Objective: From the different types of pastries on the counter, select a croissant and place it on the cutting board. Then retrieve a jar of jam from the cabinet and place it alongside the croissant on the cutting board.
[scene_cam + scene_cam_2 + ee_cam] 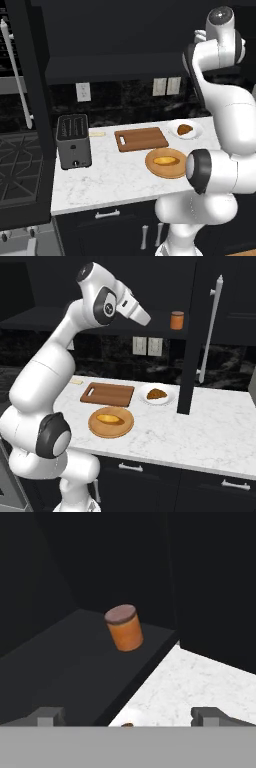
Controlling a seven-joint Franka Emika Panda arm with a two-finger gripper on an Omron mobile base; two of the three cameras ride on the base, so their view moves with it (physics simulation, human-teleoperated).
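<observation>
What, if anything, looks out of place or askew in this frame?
Nothing is spilled, tipped or damaged. The jar stands upright on the cabinet shelf. The cutting board lies bare, while the croissant sits on its white plate.

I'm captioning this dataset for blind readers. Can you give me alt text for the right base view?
A white robot arm reaches up toward a small orange jar of jam on a dark cabinet shelf. On the marble counter below lie an empty cutting board, a croissant on a white plate and a yellow bun on a round wooden plate.
</observation>
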